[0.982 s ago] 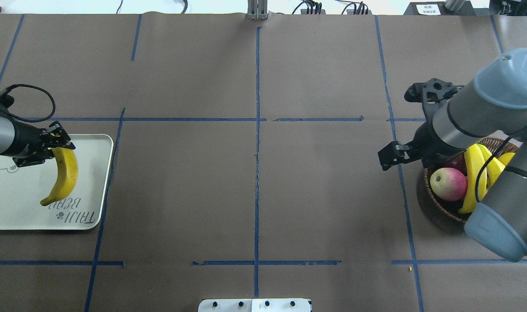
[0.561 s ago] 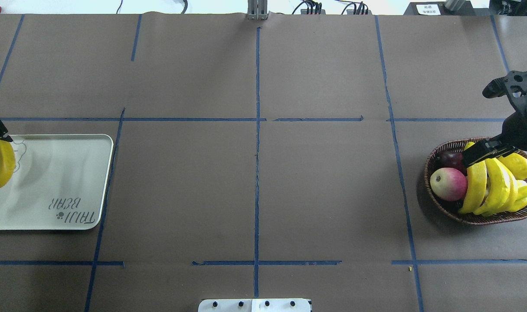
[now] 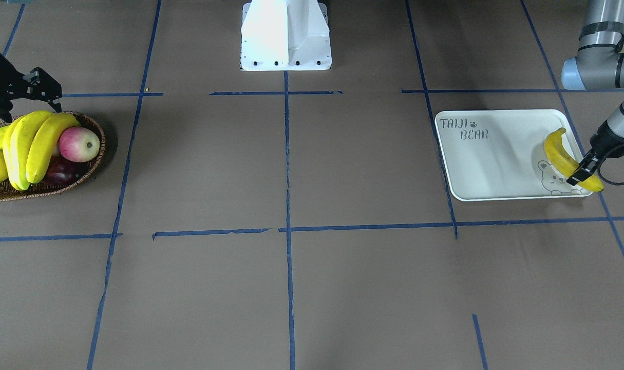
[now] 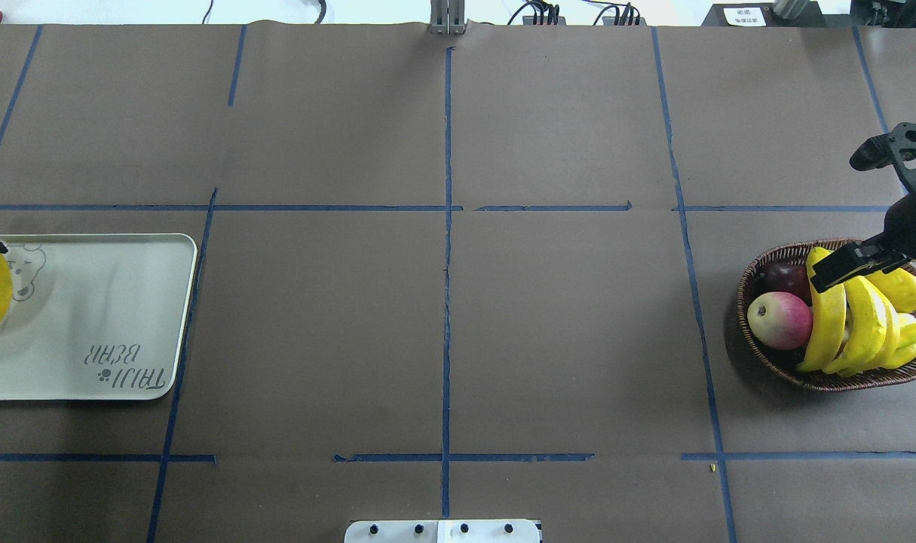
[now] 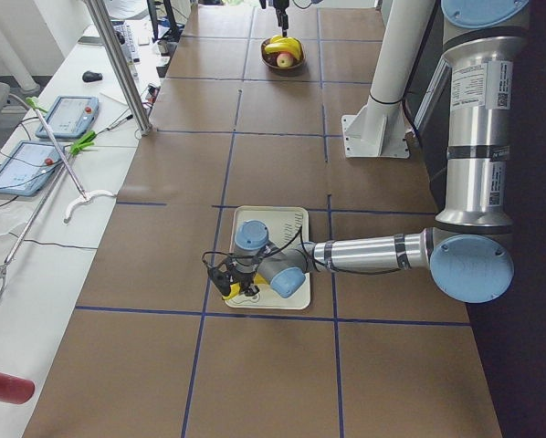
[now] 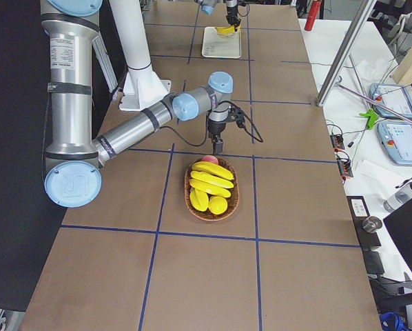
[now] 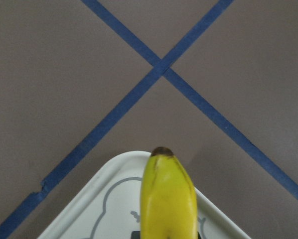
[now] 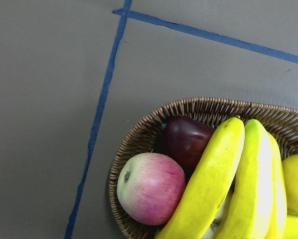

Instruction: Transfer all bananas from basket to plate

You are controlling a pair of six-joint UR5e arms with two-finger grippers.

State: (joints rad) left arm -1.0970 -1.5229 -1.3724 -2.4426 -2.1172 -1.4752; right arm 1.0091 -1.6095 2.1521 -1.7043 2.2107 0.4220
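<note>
Left gripper [image 3: 581,173] clamped on banana [image 3: 557,149], overhanging plate [image 3: 496,169] at its bear corner. Shift inward, lower, then release. Right gripper [image 3: 47,92] above basket [image 3: 88,174], empty, wide open.

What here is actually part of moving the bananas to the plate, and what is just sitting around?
Part of the job: the held banana, the left gripper clamped on it, the plate, the other bananas, the basket holding them, the open right gripper.

Just lying about: pink-red apple, dark red fruit, shorter yellow fruits, blue tape lines.
</note>
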